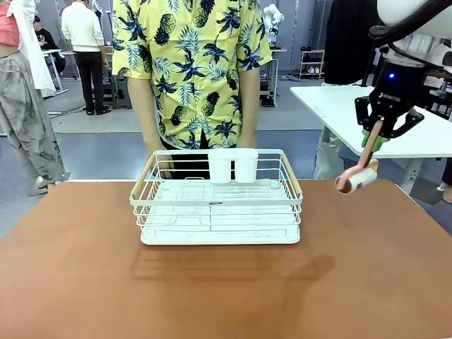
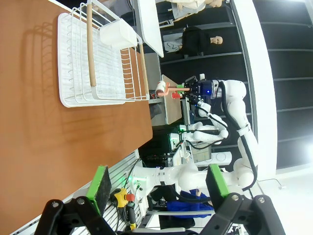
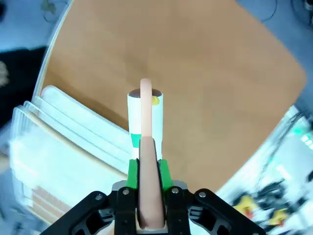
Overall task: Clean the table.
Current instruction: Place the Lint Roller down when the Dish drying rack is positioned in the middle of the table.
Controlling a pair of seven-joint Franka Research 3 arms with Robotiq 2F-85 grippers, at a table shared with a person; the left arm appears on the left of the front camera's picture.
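Front view first: the counter (image 1: 226, 289) is a big rectangle with a smooth, matte reddish-brown top, taking up the whole lower part of the picture, way wider than the white wire rack (image 1: 216, 201) sitting on it toward the far side. The rack has thin wire walls, wooden handles at both ends, a flat white tray underneath and a white cup holder (image 1: 233, 165) hooked on its far rail. A person in a yellow pineapple-print shirt (image 1: 191, 63) stands right behind it, hands down by the far edge. The right claw (image 1: 372, 143) hangs up in the air over the counter's far right edge, clenched on the pinkish handle of a lint roller (image 1: 357, 176) whose white roll points down and to the left, clear of the tabletop. Behind it stands a white-topped table (image 1: 353, 106). Left wrist view, everything's rolled sideways: the left claw (image 2: 159, 183) has its green pads spread wide with nothing between them, off past the counter's edge, the brown top running along the picture's left with the rack on it, and the other arm with the roller farther off. Right wrist view: looks straight down the pink handle gripped between the green pads, the white roll with a dark end hovering above the brown surface, well apart from it, the blurry rack to the left.
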